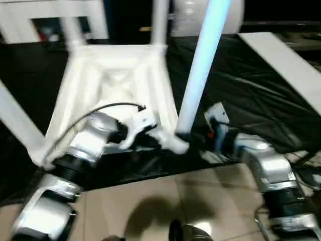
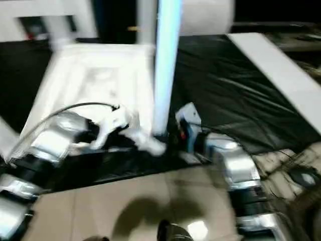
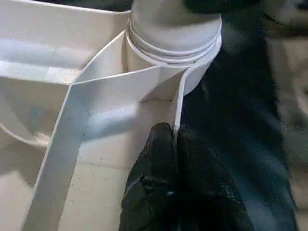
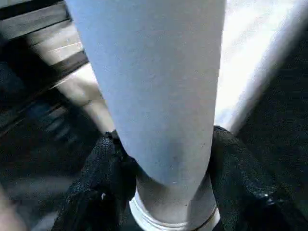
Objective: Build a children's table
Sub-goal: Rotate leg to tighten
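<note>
Nearest you, your two silver forearms reach over the tan floor tiles (image 1: 150,201) towards the edge of the black sheet (image 1: 241,95).

Your left gripper (image 3: 175,139) has its black fingers (image 3: 159,154) pressed together on a thin upright rib of the children's table (image 1: 113,80), at the near corner of the overturned top. The rib stands pinched between the two fingers, just beside the round socket at that corner.

Your right gripper (image 4: 163,192) sits just beside that same corner. Its two fingers (image 4: 103,178) stand on either side of the near leg (image 1: 200,65), low on the shaft, right above the ringed end; both pads touch it, so the jaws are gripping that leg. The leg rises upright from the socket.

The tabletop lies upside down on the black sheet, ribbed hollow underside up. Another leg (image 1: 159,22) stands at its far right corner, one (image 1: 72,32) at the far left corner, and a fourth (image 1: 17,123) slants out at the near left.

Right of the table, a flat white board (image 1: 286,65) lies on the sheet. Beyond the table stands white furniture (image 1: 50,12).
</note>
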`<state>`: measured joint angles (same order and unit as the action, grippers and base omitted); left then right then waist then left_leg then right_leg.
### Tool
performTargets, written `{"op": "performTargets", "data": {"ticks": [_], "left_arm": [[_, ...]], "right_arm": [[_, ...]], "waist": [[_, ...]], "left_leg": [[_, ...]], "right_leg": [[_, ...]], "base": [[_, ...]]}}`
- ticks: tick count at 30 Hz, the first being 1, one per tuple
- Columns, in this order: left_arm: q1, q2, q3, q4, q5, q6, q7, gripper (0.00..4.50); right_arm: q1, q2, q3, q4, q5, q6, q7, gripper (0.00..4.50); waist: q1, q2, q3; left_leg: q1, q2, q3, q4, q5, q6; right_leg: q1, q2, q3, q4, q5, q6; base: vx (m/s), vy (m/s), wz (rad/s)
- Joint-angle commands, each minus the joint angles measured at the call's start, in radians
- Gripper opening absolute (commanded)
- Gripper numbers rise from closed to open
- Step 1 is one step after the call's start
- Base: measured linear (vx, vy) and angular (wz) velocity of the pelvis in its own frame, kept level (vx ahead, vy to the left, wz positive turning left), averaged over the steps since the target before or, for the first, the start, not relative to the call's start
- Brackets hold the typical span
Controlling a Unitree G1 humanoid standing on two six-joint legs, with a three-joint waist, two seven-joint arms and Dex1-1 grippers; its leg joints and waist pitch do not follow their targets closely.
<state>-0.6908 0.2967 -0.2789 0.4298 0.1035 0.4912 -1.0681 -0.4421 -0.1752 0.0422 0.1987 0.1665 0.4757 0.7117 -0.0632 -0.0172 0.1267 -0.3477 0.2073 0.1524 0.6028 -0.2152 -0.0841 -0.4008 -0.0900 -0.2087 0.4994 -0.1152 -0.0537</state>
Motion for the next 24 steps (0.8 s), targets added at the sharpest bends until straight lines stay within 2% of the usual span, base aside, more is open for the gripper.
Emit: {"op": "performTargets", "data": {"ticks": [1,2,3,4,5,6,7,8,9,10,11,12,13,14,15,16,17,18,19,20,21,22,23,24], "left_arm": [[-0.015,-0.096,-0.011,-0.046,-0.04,0.039,0.072,0.0],[-0.035,-0.136,0.019,-0.026,-0.032,0.056,0.164,0.0],[-0.035,-0.136,0.019,-0.026,-0.032,0.056,0.164,0.0],[-0.055,-0.17,0.048,-0.002,-0.025,0.057,0.248,0.0],[-0.056,-0.171,0.05,-0.001,-0.025,0.057,0.253,0.0],[-0.074,-0.193,0.072,0.02,-0.018,0.051,0.312,0.0],[-0.074,-0.193,0.072,0.02,-0.018,0.051,0.312,0.0],[-0.085,-0.199,0.082,0.032,-0.012,0.045,0.34,0.0],[-0.089,-0.198,0.084,0.033,-0.006,0.042,0.348,0.0],[-0.089,-0.197,0.084,0.034,-0.005,0.041,0.348,0.0],[-0.09,-0.194,0.082,0.034,-0.003,0.038,0.346,0.0],[-0.089,-0.186,0.079,0.034,0.003,0.032,0.343,0.0],[-0.087,-0.181,0.074,0.034,0.005,0.027,0.338,0.0],[-0.083,-0.167,0.063,0.033,0.009,0.011,0.327,0.0],[-0.078,-0.158,0.055,0.03,0.011,0.004,0.316,0.0],[-0.075,-0.154,0.052,0.029,0.011,-0.001,0.308,0.0],[-0.066,-0.141,0.047,0.023,0.006,-0.01,0.286,0.0],[-0.058,-0.128,0.042,0.018,0.003,-0.021,0.265,0.0],[-0.057,-0.127,0.042,0.018,0.003,-0.023,0.263,0.0],[-0.052,-0.117,0.04,0.016,0.001,-0.03,0.248,0.0],[-0.043,-0.094,0.03,0.017,-0.002,-0.06,0.208,0.0],[-0.039,-0.084,0.025,0.019,-0.005,-0.069,0.19,0.0],[-0.039,-0.081,0.024,0.02,-0.005,-0.073,0.186,0.0],[-0.034,-0.062,0.014,0.027,-0.01,-0.104,0.151,0.0]], "right_arm": [[-0.023,0.099,0.085,0.02,0.013,0.045,-0.071,1.99],[-0.056,0.167,0.038,0.078,-0.002,0.041,-0.218,1.98],[-0.056,0.167,0.038,0.078,-0.002,0.041,-0.218,1.98],[-0.087,0.22,0.008,0.135,-0.021,0.018,-0.333,1.98],[-0.089,0.223,0.006,0.138,-0.022,0.016,-0.339,1.98],[-0.117,0.267,-0.014,0.182,-0.044,-0.015,-0.425,1.98],[-0.117,0.267,-0.014,0.182,-0.044,-0.015,-0.425,1.98],[-0.13,0.295,-0.025,0.203,-0.042,-0.053,-0.439,1.98],[-0.131,0.317,-0.041,0.208,-0.028,-0.091,-0.432,2.33],[-0.132,0.321,-0.045,0.209,-0.025,-0.099,-0.43,2.54],[-0.13,0.329,-0.054,0.208,-0.017,-0.119,-0.43,2.68],[-0.128,0.336,-0.075,0.204,-0.006,-0.129,-0.437,2.7],[-0.126,0.33,-0.072,0.202,-0.009,-0.137,-0.432,2.7],[-0.119,0.314,-0.063,0.198,-0.018,-0.161,-0.418,2.86],[-0.113,0.301,-0.058,0.191,-0.022,-0.171,-0.403,3.01],[-0.108,0.294,-0.058,0.185,-0.021,-0.175,-0.396,3.11],[-0.096,0.275,-0.068,0.166,-0.005,-0.175,-0.372,3.11],[-0.084,0.255,-0.075,0.147,0.004,-0.178,-0.346,3.14],[-0.083,0.253,-0.076,0.146,0.004,-0.178,-0.344,3.29],[-0.073,0.234,-0.079,0.13,0.009,-0.183,-0.32,3.44],[-0.05,0.187,-0.082,0.093,0.019,-0.187,-0.255,3.57],[-0.04,0.165,-0.081,0.078,0.025,-0.192,-0.226,3.57],[-0.037,0.159,-0.08,0.073,0.027,-0.192,-0.217,3.63],[-0.019,0.112,-0.072,0.044,0.038,-0.192,-0.154,3.88]], "waist": [[-0.012,0.02,-0.062],[-0.018,0.025,-0.061],[-0.016,0.025,-0.056],[-0.022,0.012,-0.055],[-0.031,-0.013,-0.049],[-0.032,-0.012,-0.056],[-0.032,-0.012,-0.056],[-0.046,0.03,-0.069],[-0.043,0.05,-0.078],[-0.046,0.044,-0.076],[-0.04,0.01,-0.064],[-0.021,-0.016,-0.065],[-0.021,-0.016,-0.065],[-0.009,-0.005,-0.081],[-0.004,0.008,-0.089],[-0.006,0.01,-0.091],[-0.004,0.009,-0.093],[0.0,0.011,-0.098],[0.003,0.012,-0.103],[0.005,0.012,-0.106],[0.012,0.013,-0.102],[0.015,0.012,-0.101],[0.024,0.011,-0.099],[0.03,0.011,-0.096]], "left_leg": [[0.005,0.059,-0.037,-0.083,-0.382,0.046],[-0.016,0.097,-0.06,-0.117,-0.475,0.04],[-0.005,0.116,-0.066,-0.145,-0.567,0.028],[0.002,0.095,-0.056,-0.133,-0.576,0.021],[0.054,-0.012,-0.009,-0.054,-0.476,0.014],[0.052,-0.062,0.014,-0.003,-0.306,0.042],[0.052,-0.062,0.014,-0.003,-0.306,0.042],[-0.026,0.003,-0.027,-0.038,-0.272,0.068],[-0.033,0.098,-0.08,-0.086,-0.324,0.094],[-0.019,0.119,-0.089,-0.104,-0.348,0.103],[-0.007,0.053,-0.053,-0.088,-0.376,0.072],[0.02,-0.057,0.001,-0.032,-0.27,0.052],[0.02,-0.057,0.001,-0.032,-0.27,0.052],[-0.041,-0.044,-0.015,-0.049,-0.12,0.101],[-0.024,-0.019,-0.024,-0.058,-0.059,0.116],[-0.025,-0.007,-0.031,-0.058,-0.03,0.124],[-0.031,0.002,-0.033,-0.055,0.013,0.146],[-0.031,0.006,-0.035,-0.053,0.041,0.17],[-0.032,0.008,-0.037,-0.052,0.067,0.184],[-0.032,0.013,-0.039,-0.049,0.115,0.214],[-0.029,0.014,-0.037,-0.048,0.128,0.243],[-0.03,0.014,-0.035,-0.047,0.125,0.254],[-0.029,0.015,-0.032,-0.049,0.105,0.258],[-0.028,0.013,-0.03,-0.051,0.078,0.245]], "right_leg": [[0.075,-0.069,0.022,-0.079,-0.605,0.036],[0.099,-0.069,0.046,-0.016,-0.501,0.031],[0.089,-0.07,0.085,0.037,-0.4,-0.002],[0.073,-0.072,0.098,0.02,-0.415,-0.007],[0.007,-0.071,0.053,-0.104,-0.748,0.048],[0.011,-0.084,0.018,-0.139,-0.923,0.124],[0.011,-0.084,0.018,-0.139,-0.923,0.124],[0.101,-0.083,-0.012,-0.119,-0.77,0.191],[0.117,-0.095,0.05,0.006,-0.475,0.105],[0.093,-0.089,0.08,0.043,-0.324,0.049],[0.054,-0.089,0.087,-0.019,-0.352,-0.011],[0.025,-0.07,0.061,-0.082,-0.676,0.059],[0.025,-0.07,0.061,-0.082,-0.676,0.059],[0.084,-0.084,0.072,-0.061,-0.675,0.076],[0.064,-0.074,0.075,-0.054,-0.534,0.037],[0.061,-0.071,0.076,-0.04,-0.452,0.004],[0.063,-0.065,0.076,-0.022,-0.337,-0.049],[0.067,-0.068,0.079,-0.007,-0.261,-0.088],[0.07,-0.069,0.08,0.0,-0.22,-0.106],[0.067,-0.069,0.081,0.013,-0.144,-0.139],[0.063,-0.066,0.081,0.011,-0.119,-0.151],[0.064,-0.067,0.082,0.011,-0.12,-0.153],[0.065,-0.069,0.082,0.007,-0.15,-0.152],[0.065,-0.069,0.081,-0.001,-0.202,-0.139]], "base": [[0.0,0.0,0.0],[0.0,0.0,0.0],[0.0,0.0,0.0],[0.0,0.0,0.0],[0.057,-0.029,0.07],[0.057,-0.029,0.07],[0.055,-0.012,-0.21],[0.065,0.023,-0.21],[0.065,0.023,-0.21],[0.073,0.011,0.04],[0.076,-0.024,0.17],[0.076,-0.024,0.17],[0.078,-0.027,0.03],[0.06,-0.033,-0.05],[0.06,-0.033,-0.05],[0.056,-0.031,0.08],[0.0,0.0,0.0],[0.0,0.0,0.0],[0.0,0.0,0.0],[0.0,0.0,0.0],[0.0,0.0,0.0],[0.0,0.0,0.0],[0.0,0.0,0.0],[0.0,0.0,0.0]]}}
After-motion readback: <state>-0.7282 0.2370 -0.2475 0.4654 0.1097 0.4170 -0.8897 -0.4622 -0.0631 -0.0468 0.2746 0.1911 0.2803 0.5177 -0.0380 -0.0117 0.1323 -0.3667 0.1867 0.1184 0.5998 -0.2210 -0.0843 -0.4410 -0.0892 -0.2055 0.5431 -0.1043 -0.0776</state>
